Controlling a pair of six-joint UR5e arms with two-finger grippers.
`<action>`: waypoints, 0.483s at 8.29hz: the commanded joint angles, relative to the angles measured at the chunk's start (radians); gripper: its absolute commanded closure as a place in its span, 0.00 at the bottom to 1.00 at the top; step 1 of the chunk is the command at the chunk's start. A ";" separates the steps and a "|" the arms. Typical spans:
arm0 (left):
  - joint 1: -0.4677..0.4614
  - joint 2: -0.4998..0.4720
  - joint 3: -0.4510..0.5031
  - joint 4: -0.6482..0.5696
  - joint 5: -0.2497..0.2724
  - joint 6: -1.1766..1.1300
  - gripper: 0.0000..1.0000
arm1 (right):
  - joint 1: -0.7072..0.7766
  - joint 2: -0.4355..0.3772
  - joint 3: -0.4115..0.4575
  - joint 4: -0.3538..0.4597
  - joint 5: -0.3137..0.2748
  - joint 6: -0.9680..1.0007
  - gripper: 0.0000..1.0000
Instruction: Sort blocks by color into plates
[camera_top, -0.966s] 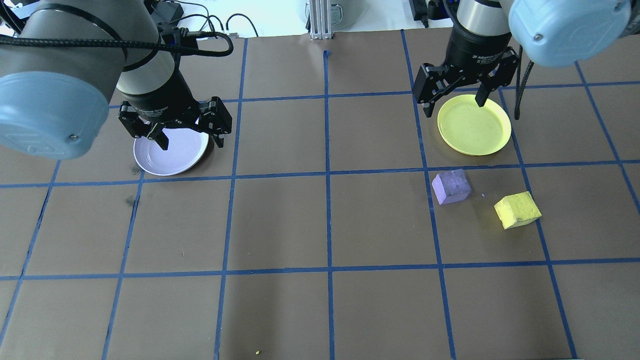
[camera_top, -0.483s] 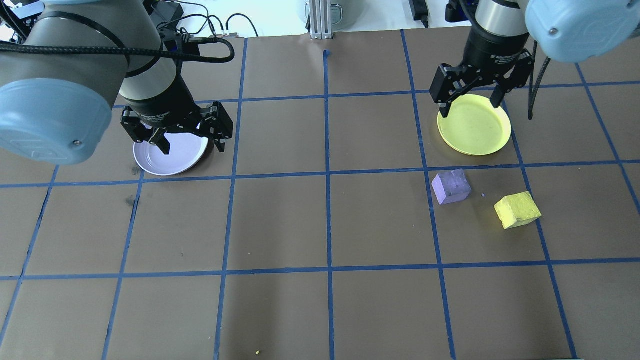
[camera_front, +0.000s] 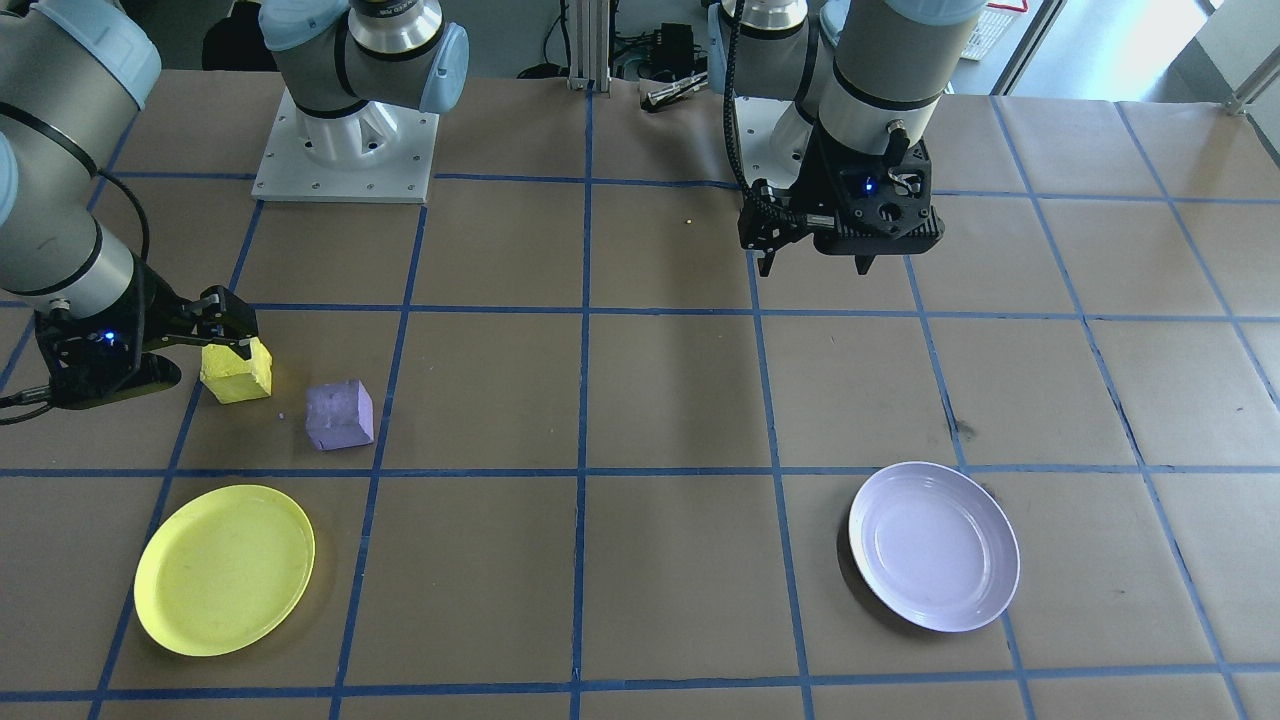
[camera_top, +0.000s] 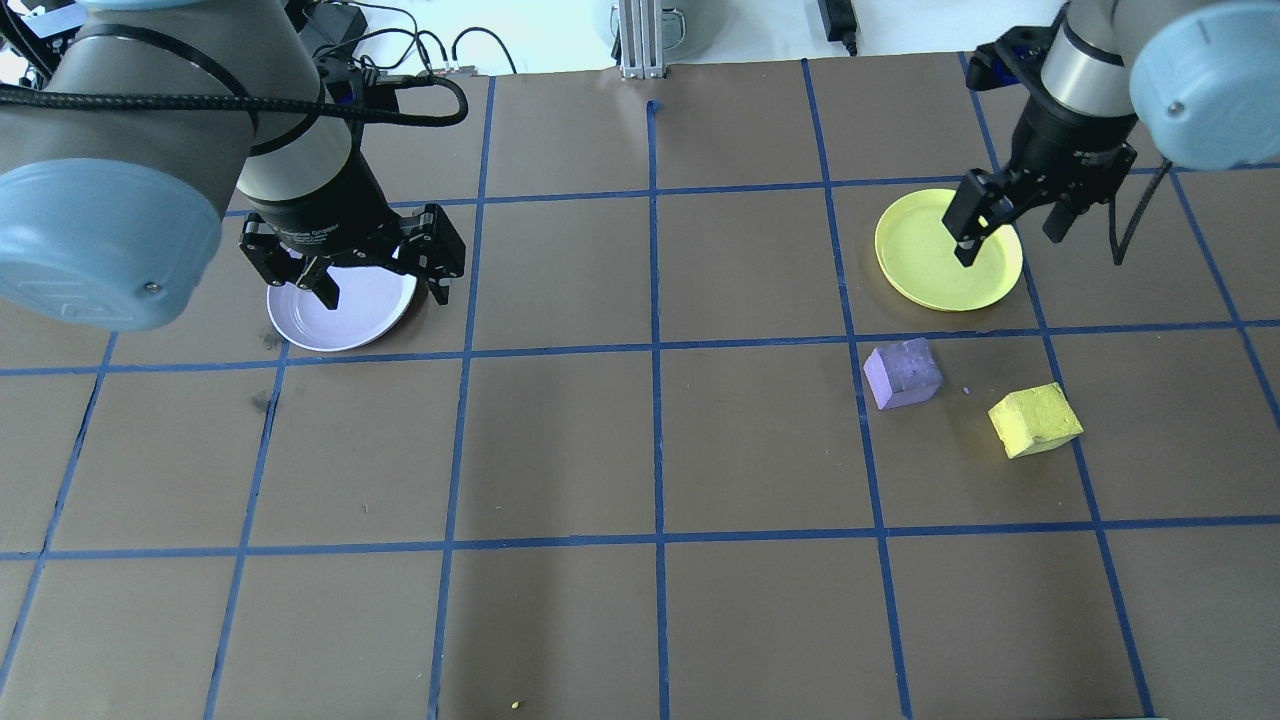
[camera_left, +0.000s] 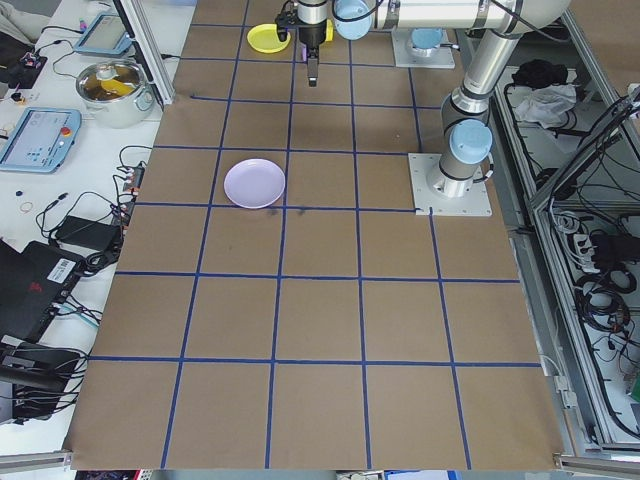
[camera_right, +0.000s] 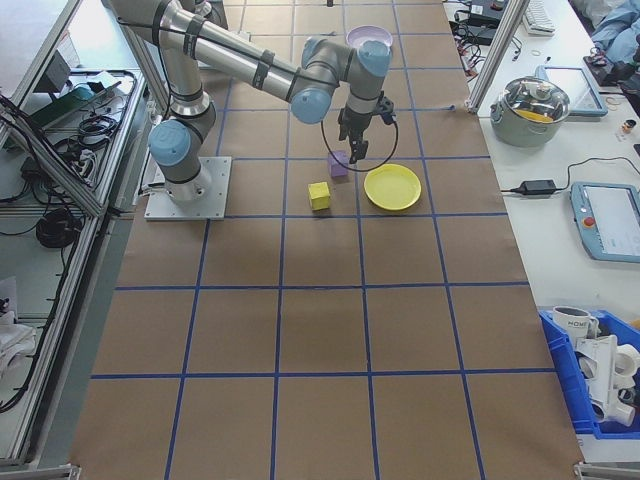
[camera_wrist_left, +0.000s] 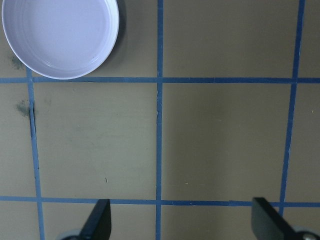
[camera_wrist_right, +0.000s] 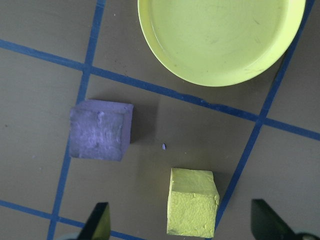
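Note:
The yellow block (camera_top: 1035, 420) (camera_wrist_right: 192, 202) and the purple block (camera_top: 902, 373) (camera_wrist_right: 100, 130) lie side by side on the brown table, just short of the yellow plate (camera_top: 930, 275) (camera_wrist_right: 220, 35). Both plates hold nothing. My right gripper (camera_top: 1010, 238) hangs open high above this group. In the right wrist view the yellow block lies near the bottom edge, between the two fingertips (camera_wrist_right: 97, 222). The lavender plate (camera_top: 350, 320) (camera_wrist_left: 60, 35) sits on the other side of the table. My left gripper (camera_top: 383, 288) (camera_front: 815, 265) hovers open by it, holding nothing.
Blue tape lines (camera_top: 655, 345) divide the table into squares. The arms' base plates (camera_front: 345, 150) stand at the robot's side. A tiny yellow crumb (camera_top: 515, 705) lies near the front edge. Cables (camera_top: 430, 50) run along the far edge.
My right gripper has swung right across the yellow plate and turned, staying open. The left gripper has barely shifted. Blocks and plates have not moved.

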 joint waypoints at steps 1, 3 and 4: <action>0.000 -0.001 0.000 0.000 0.000 0.000 0.00 | -0.085 -0.028 0.269 -0.310 -0.002 -0.194 0.00; 0.000 -0.001 0.000 0.002 0.000 0.000 0.00 | -0.116 -0.021 0.364 -0.406 0.000 -0.230 0.00; 0.000 -0.001 0.000 0.002 0.000 0.000 0.00 | -0.118 0.002 0.401 -0.465 -0.003 -0.232 0.00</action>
